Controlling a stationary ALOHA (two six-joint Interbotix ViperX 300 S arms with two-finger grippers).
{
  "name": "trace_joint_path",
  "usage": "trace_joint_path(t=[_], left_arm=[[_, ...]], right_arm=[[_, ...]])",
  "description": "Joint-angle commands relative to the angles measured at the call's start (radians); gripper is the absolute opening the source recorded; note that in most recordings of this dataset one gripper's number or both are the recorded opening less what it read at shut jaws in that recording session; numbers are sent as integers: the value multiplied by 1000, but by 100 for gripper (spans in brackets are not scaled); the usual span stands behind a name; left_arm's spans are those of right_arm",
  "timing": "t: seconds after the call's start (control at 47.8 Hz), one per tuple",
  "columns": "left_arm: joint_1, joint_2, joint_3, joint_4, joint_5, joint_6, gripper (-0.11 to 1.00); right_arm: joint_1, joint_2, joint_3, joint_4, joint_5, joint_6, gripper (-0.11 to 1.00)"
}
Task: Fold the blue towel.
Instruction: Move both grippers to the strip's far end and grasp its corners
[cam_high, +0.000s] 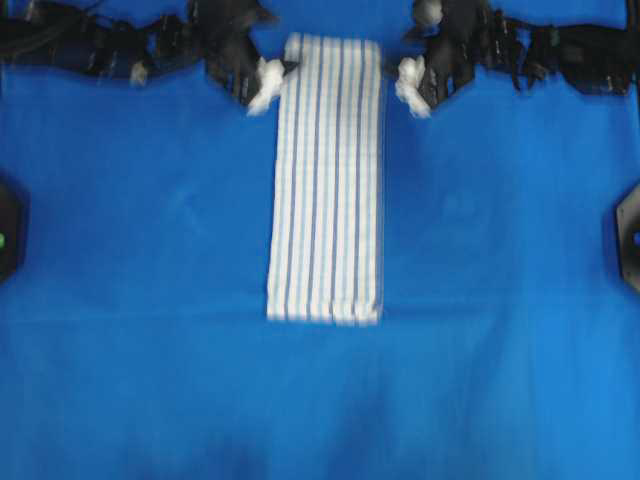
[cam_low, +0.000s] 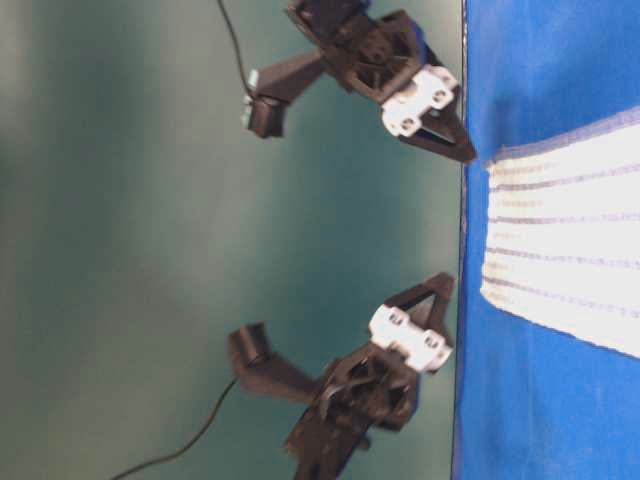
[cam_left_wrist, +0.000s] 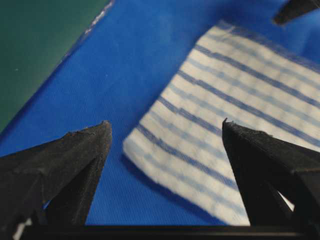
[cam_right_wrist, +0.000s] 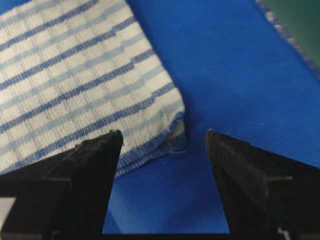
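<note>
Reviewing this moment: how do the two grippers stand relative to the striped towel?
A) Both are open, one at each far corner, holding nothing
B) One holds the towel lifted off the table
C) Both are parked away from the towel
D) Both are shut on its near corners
A: the left gripper and right gripper show wide-open jaws with nothing between them, each by a corner of the towel, which lies flat on the table covering.

The blue-striped white towel — folded into a long narrow strip — lies flat.
</note>
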Motion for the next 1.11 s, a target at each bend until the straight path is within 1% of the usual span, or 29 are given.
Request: trace_joint_path(t=[0.0, 0.167, 0.251, 0.356, 0.46, 0.502, 0.544, 0.669, 0.711, 0.753, 0.774, 1.088], left_arm=[[11, 28, -37, -2, -5, -2, 90], [28, 74, -74, -2, 21, -14, 89], [34, 84, -83, -2, 35, -14, 86], [35, 94, -87, -2, 37, -14, 78], [34, 107, -86, -2, 40, -14, 63], [31, 115, -84, -2, 41, -14, 55], [28, 120, -83, -2, 41, -14, 45], [18, 127, -78, -2, 41, 0, 20], [18, 127, -78, -2, 40, -2, 11], [18, 127, -80, -2, 38, 0, 5], [18, 127, -80, -2, 37, 0, 4], [20, 120, -83, -2, 37, 3, 4]], right_arm=[[-11, 3, -28, 3, -26, 0, 67], [-32, 55, -58, 3, -34, 0, 67], [-37, 80, -71, 3, -32, -2, 67], [-37, 110, -84, 3, -34, -2, 67], [-37, 133, -91, 3, -34, -2, 64], [-37, 133, -89, 3, -32, -2, 59], [-37, 133, -84, 3, -32, -2, 52], [-32, 130, -75, 2, -31, -2, 17], [-29, 129, -74, 2, -29, -2, 8], [-29, 129, -72, 3, -29, -2, 6], [-29, 129, -72, 3, -29, -2, 6], [-28, 118, -71, 8, -29, 2, 6]])
